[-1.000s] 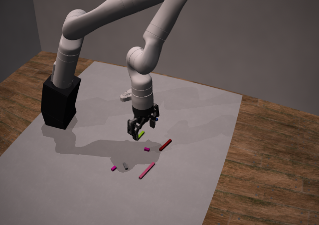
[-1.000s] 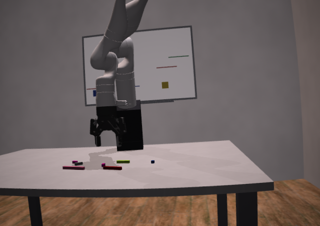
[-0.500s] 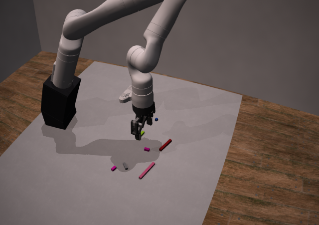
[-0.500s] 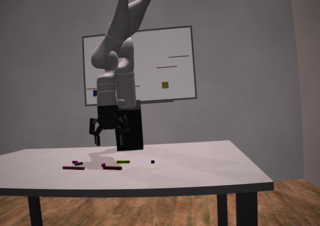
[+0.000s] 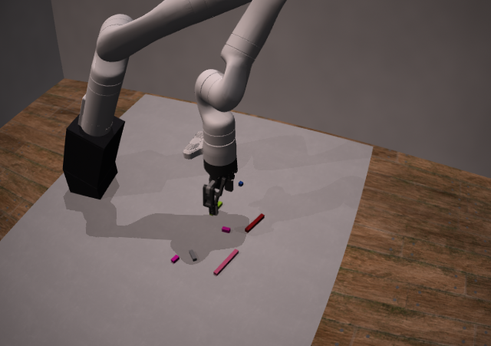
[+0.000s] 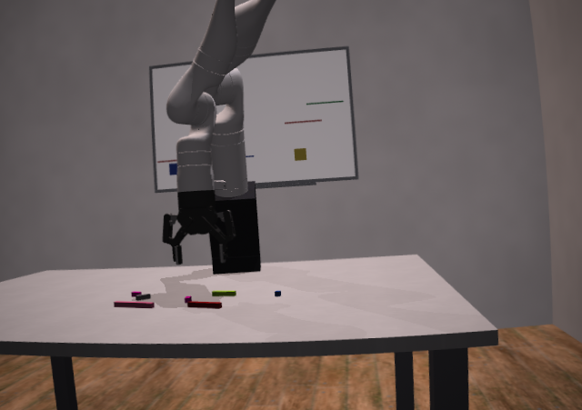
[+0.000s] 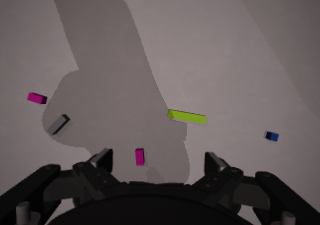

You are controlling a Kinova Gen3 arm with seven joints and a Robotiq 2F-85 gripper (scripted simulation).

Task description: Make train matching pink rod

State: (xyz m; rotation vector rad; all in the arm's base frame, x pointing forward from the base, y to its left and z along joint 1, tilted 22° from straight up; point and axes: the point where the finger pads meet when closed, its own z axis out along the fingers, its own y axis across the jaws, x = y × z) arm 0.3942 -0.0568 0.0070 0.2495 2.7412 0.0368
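My gripper is open and empty. It hangs a little above the table, also seen in the exterior view and the wrist view. A lime rod lies flat just beyond the fingers, partly hidden behind them in the top view. A magenta rod lies close by, low between the fingers in the wrist view. A blue cube, a red rod, a grey rod, a second magenta rod and the pink rod lie apart on the table.
The arm's black base stands at the back left of the grey table top. The table's edges border a wooden floor. A whiteboard hangs on the back wall.
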